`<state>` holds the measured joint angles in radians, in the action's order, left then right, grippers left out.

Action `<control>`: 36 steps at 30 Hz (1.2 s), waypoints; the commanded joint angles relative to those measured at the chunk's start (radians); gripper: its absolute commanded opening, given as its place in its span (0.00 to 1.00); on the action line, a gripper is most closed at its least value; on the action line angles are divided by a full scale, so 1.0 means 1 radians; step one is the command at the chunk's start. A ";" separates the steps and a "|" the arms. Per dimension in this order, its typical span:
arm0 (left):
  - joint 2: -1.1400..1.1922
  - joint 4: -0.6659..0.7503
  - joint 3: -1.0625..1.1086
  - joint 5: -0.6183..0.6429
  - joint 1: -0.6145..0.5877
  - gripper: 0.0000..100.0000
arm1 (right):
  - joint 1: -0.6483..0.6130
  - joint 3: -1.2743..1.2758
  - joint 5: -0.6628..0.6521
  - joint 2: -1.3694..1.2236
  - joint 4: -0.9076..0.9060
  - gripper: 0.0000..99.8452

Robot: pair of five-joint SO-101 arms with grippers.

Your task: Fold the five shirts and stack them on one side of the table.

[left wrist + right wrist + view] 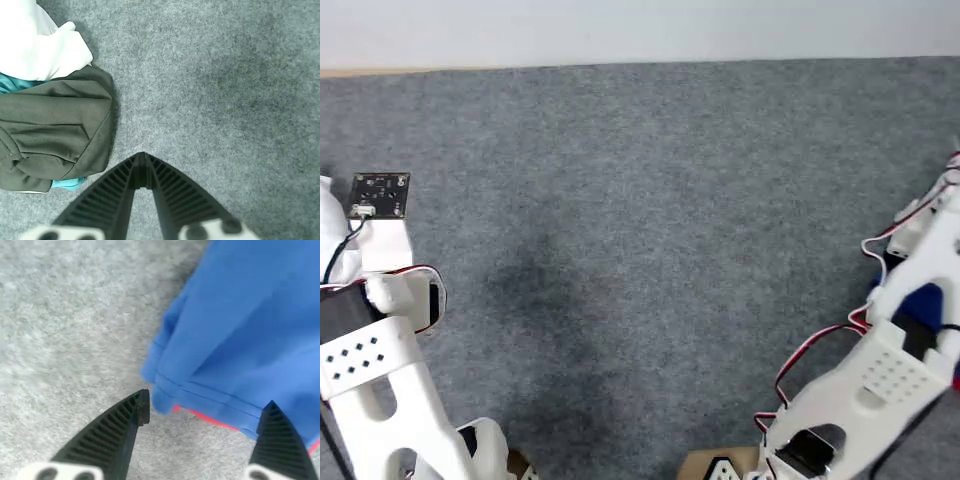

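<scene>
- Your left gripper (144, 160) is closed on nothing. Its two black ribbed fingers (175, 192) meet in a sharp point over the bare table.
- Near that tip lies a heap of shirts. The dark olive shirt (55, 127) is smooth and woven, with soft creases and a rounded, folded-over edge.
- A teal shirt (67, 184) peeks out from under the olive one in thin slivers.
- The white shirt (35, 40) is bunched and puffy, and it touches the olive one.
- Your right gripper (207, 407) stands wide open, its black ridged fingers (120, 432) splayed apart.
- The hem of the blue shirt (240, 325) lies between those fingers. You cannot tell from here whether either finger touches it.
- The blue cloth is smooth, with a double-stitched hem and a thin red-orange edge (210, 421) showing beneath it.
- The table (650, 200) is covered in a grey, fuzzy, felt-like mat.
- From above, your left arm (380, 390) is blocky white plastic and carries a small square black circuit board (380, 195).
- Your right arm (890, 385) has looping red and white wires (810, 350), and a patch of blue shows under it.
</scene>
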<state>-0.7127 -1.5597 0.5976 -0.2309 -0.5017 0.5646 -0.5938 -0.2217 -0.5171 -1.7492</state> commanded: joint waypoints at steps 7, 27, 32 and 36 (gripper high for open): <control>-0.020 0.012 -0.004 -0.011 0.009 0.00 | -0.054 -0.046 0.011 -0.064 -0.039 0.35; -0.014 0.018 -0.004 -0.011 0.011 0.00 | -0.081 -0.048 0.009 0.097 -0.039 0.35; -0.014 0.018 -0.004 -0.011 0.011 0.00 | -0.035 -0.046 0.009 0.116 -0.041 0.35; -0.014 0.017 -0.004 -0.011 0.011 0.00 | 0.042 -0.046 0.009 0.116 -0.041 0.35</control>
<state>-0.7127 -1.5597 0.5976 -0.2309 -0.5017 0.5524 -0.5938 -0.2217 -0.4757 -1.7507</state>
